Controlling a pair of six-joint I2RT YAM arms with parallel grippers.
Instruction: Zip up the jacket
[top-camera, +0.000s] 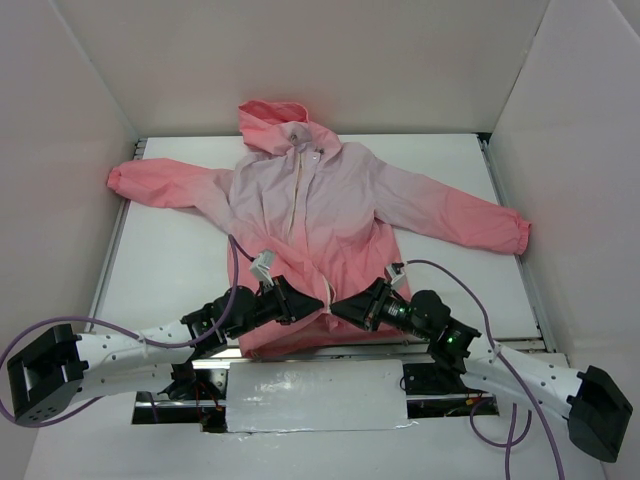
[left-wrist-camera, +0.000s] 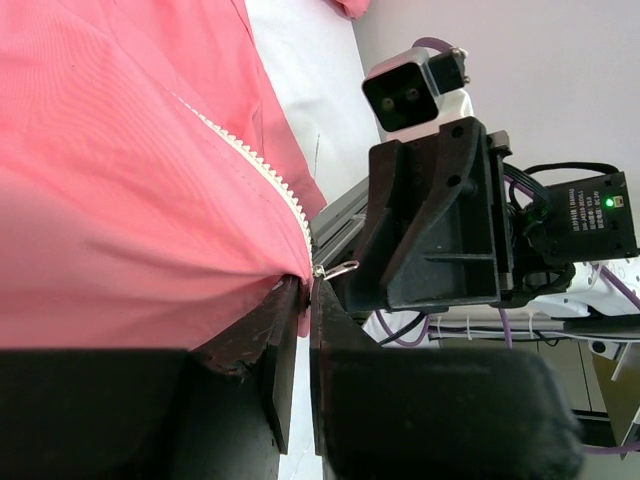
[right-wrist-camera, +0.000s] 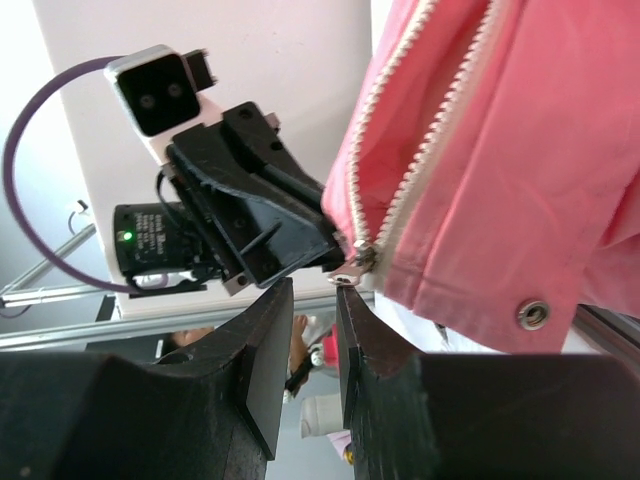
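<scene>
The jacket (top-camera: 310, 210) lies flat on its back on the white table, hood at the far side, sleeves spread out. Its cream zipper (top-camera: 297, 200) runs down the front. Both grippers meet at the bottom hem in the middle. My left gripper (top-camera: 318, 303) is shut on the pink hem beside the zipper's lower end (left-wrist-camera: 303, 285); the metal pull tab (left-wrist-camera: 340, 268) sticks out next to its tip. My right gripper (top-camera: 335, 307) is open, its tips (right-wrist-camera: 313, 285) just under the zipper slider (right-wrist-camera: 355, 262), one fingertip touching the pull tab. The zipper teeth (right-wrist-camera: 420, 170) part above the slider.
White walls enclose the table on three sides. A foil-covered plate (top-camera: 315, 395) lies at the near edge between the arm bases. Purple cables (top-camera: 440, 268) loop over both arms. A metal snap (right-wrist-camera: 531, 314) sits on the hem right of the slider.
</scene>
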